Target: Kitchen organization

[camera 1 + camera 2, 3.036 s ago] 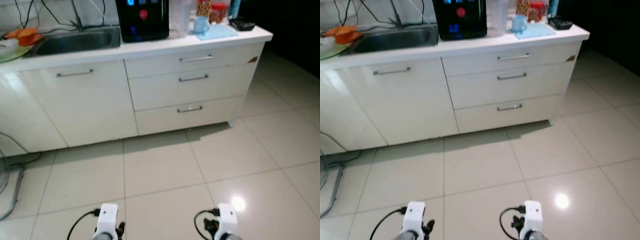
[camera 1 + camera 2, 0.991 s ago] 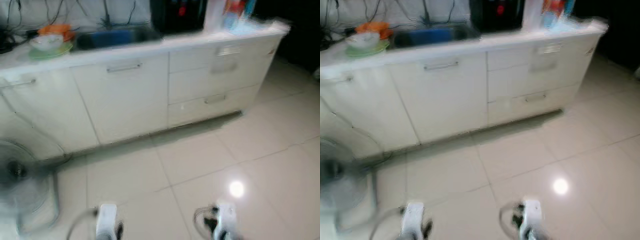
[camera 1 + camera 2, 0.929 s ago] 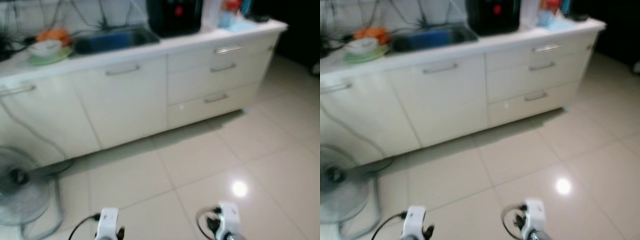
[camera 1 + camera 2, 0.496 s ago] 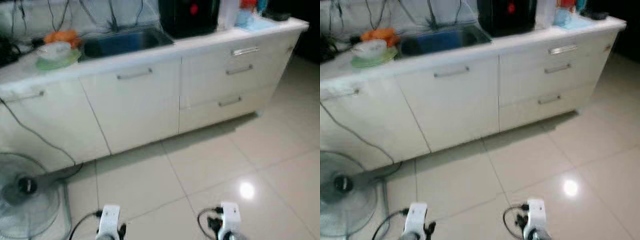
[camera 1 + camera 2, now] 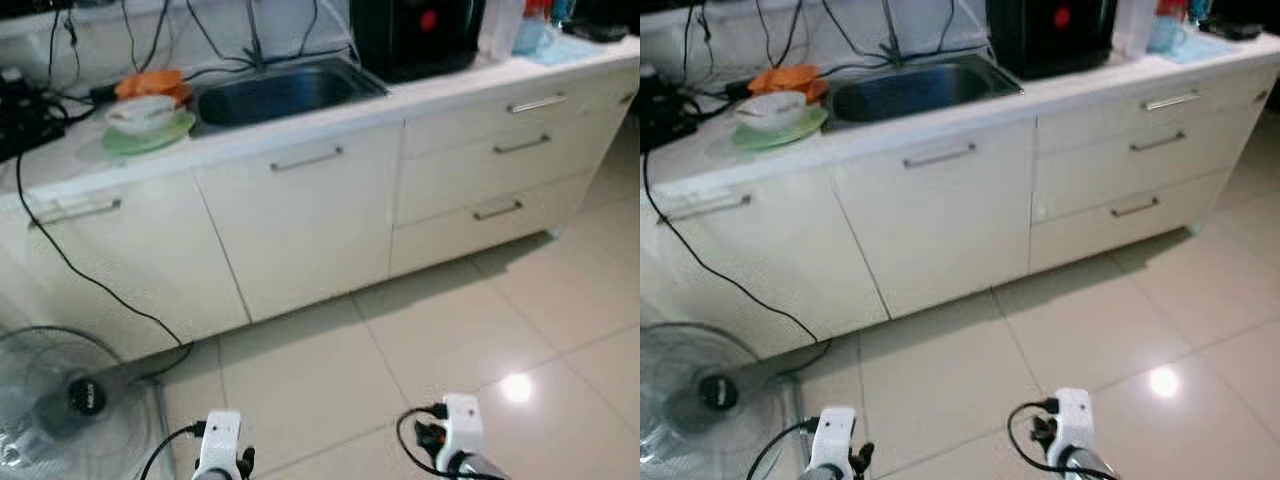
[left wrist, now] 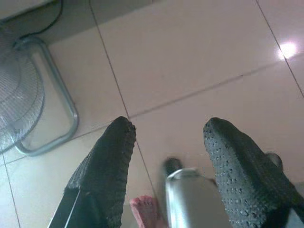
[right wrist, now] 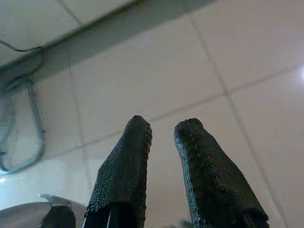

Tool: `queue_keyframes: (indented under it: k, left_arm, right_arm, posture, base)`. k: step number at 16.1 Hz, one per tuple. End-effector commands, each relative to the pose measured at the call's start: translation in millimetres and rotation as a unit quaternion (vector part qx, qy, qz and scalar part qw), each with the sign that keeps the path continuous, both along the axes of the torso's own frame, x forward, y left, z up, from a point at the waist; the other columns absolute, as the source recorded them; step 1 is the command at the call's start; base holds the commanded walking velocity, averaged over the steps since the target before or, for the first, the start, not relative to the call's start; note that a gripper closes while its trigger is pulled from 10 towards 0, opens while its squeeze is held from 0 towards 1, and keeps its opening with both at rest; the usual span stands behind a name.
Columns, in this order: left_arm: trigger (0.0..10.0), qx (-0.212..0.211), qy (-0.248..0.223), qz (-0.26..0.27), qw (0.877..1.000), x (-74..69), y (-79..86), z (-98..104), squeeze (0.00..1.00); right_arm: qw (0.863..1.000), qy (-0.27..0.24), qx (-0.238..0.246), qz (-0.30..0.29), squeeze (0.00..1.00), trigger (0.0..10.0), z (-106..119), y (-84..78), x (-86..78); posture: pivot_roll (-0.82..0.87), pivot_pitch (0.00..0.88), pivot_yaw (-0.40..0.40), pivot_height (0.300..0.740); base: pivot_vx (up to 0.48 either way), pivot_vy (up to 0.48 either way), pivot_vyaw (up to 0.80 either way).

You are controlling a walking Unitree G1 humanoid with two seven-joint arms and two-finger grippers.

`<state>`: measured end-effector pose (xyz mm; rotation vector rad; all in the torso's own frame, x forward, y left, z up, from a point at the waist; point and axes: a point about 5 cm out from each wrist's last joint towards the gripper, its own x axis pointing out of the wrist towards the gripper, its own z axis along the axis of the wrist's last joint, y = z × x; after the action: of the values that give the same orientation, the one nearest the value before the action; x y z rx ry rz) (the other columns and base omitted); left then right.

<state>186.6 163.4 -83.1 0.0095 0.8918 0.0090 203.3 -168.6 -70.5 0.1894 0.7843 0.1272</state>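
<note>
— What changed since three seconds back?

— Camera swung leftward: the bowl (image 5: 141, 112) stacked on a green plate (image 5: 150, 134) beside the sink (image 5: 285, 90) has come into view on the bench (image 5: 90, 165), and a floor fan (image 5: 70, 400) too.

— Which step?

— Approach, I judge; nothing held. Next, walk up and raise an arm.

— Tools?

— Left tool (image 6: 166, 166) spread wide, right tool (image 7: 161, 164) slightly parted, both empty over floor tiles, well apart from the dishes.

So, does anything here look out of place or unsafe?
A black cable hangs off the countertop, down the cabinet front, and trails across the floor beside the fan. More cables lie behind the sink. Loose wiring near water looks risky.
</note>
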Motion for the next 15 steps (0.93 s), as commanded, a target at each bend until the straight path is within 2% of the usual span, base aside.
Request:
queue_keyframes:
  k: [1, 3, 6, 8, 10, 15]
  left_arm:
    - [10.0, 0.017, -0.003, 0.019, 1.0, 0.3, 19.2, 1.9, 0.0]
    - [10.0, 0.027, -0.011, 0.017, 0.999, 4.0, 26.3, 4.9, 0.0]
    - [10.0, 0.035, -0.012, 0.035, 0.999, 0.7, 38.0, 5.2, 0.0]
    - [10.0, 0.036, -0.007, 0.046, 0.998, -4.5, 41.6, 3.2, 0.0]
    - [10.0, 0.032, -0.006, 0.053, 0.998, -7.1, 40.4, 1.9, 0.0]
    - [10.0, 0.025, -0.013, 0.051, 0.998, 1.5, 30.1, 4.2, 0.0]
  right_arm:
    - [1.0, 0.005, 0.017, 0.021, 0.0, 10.0, -2.7, 19.8, -3.2]
    - [1.0, 0.007, 0.019, -0.003, 0.0, 10.0, -2.7, 18.4, -2.2]
    - [0.999, 0.002, 0.015, 0.043, 0.0, 10.0, 0.5, 27.0, 3.6]
    - [0.999, -0.001, 0.013, 0.053, 0.0, 10.0, 2.5, 28.6, 7.4]
    - [0.998, -0.003, 0.004, 0.058, 0.0, 10.0, 4.3, 25.9, 10.8]
    - [0.999, -0.007, -0.008, 0.051, 0.0, 10.0, 5.3, 18.6, 12.2]
  posture:
    - [0.01, 0.036, 0.109, 0.74]
    - [0.04, 0.025, 0.106, 0.74]
    - [0.07, 0.004, 0.095, 0.74]
    - [0.08, 0.0, 0.083, 0.74]
    - [0.08, 0.0, 0.069, 0.74]
    - [0.05, 0.0, 0.06, 0.74]
  base:
    - [0.0, 0.0, 0.0]
    - [0.0, 0.0, 0.0]
    - [0.0, 0.0, 0.0]
    - [0.0, 0.0, 0.0]
    - [0.0, 0.0, 0.0]
    - [0.062, 0.0, 0.0]
